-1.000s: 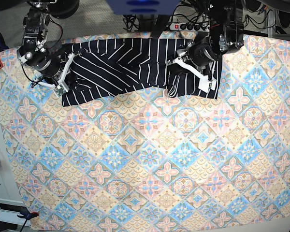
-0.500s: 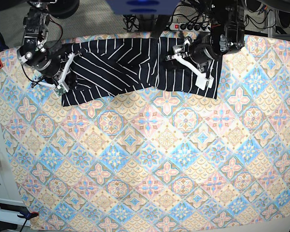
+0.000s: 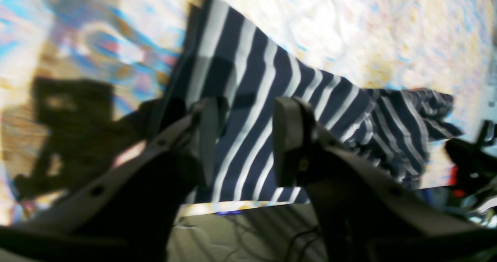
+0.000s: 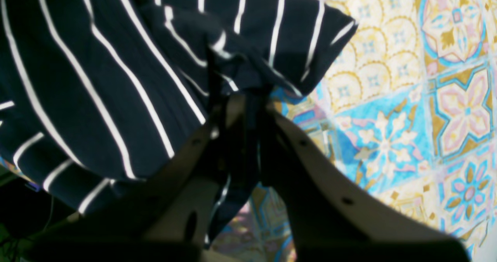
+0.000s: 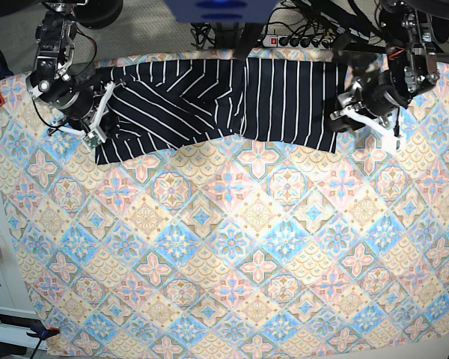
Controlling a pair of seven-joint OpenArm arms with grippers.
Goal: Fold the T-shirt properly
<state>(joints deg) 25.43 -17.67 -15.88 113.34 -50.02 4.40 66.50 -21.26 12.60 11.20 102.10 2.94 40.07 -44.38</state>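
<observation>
Your left gripper [image 3: 242, 137] stands open above the T-shirt [image 5: 209, 97]; your right gripper [image 4: 248, 110] pinches its hem.

The left wrist view is blurred throughout. The shirt's [image 4: 97, 83] pinched fold vanishes between the right gripper's [image 4: 248, 99] fingers; the frame crops its far side.

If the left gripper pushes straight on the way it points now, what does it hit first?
Most likely the T-shirt: in the left wrist view the open left gripper frames striped cloth directly ahead, with nothing between. The view is blurred, so how far off the cloth lies is unclear.
</observation>
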